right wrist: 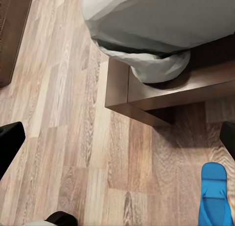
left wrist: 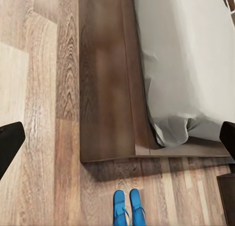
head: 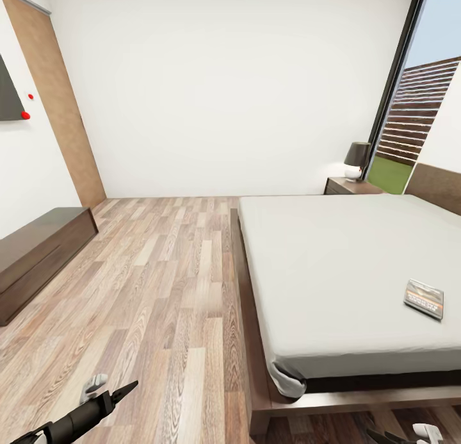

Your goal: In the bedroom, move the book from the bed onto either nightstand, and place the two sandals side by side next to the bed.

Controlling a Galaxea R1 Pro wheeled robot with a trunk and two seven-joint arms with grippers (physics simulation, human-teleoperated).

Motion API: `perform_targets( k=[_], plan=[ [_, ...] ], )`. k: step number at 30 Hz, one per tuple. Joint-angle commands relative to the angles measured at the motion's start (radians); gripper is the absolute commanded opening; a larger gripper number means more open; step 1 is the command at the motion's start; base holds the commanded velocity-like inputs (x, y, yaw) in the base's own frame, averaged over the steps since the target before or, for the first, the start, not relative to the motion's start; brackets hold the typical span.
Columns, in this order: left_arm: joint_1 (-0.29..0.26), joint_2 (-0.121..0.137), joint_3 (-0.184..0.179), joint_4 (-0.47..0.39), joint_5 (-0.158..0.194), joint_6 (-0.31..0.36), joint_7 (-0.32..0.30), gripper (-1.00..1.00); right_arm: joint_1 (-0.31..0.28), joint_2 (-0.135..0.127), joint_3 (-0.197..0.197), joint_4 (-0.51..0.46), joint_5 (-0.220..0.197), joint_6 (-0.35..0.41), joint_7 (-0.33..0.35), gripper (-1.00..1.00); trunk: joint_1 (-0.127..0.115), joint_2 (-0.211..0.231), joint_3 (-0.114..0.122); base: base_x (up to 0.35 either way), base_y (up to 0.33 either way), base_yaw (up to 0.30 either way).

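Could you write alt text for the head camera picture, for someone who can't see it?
A bedroom with a large bed, a small book lying on its grey mattress near the right edge. A nightstand with a lamp stands in the far corner, a long low bench along the left wall, and the left gripper pokes in at the bottom.

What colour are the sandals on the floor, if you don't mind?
Bright blue; the sandals show best in the left wrist view.
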Motion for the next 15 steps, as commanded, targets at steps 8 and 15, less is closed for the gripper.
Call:
perform_targets(
  k=[8, 15],
  plan=[
    [-0.001, 0.000, 0.002, 0.000, 0.004, 0.011, -0.003, 1.00, -0.001, 0.000, -0.001, 0.001, -0.004, 0.006, 0.004, 1.00, 0.000, 0.000, -0.001, 0.000, 0.000, 0.000],
    [-0.001, -0.004, 0.002, 0.001, 0.004, 0.010, 0.001, 1.00, -0.001, 0.012, 0.000, 0.003, -0.004, 0.006, 0.003, 1.00, 0.000, 0.000, -0.001, 0.000, 0.000, 0.000]
  ],
)
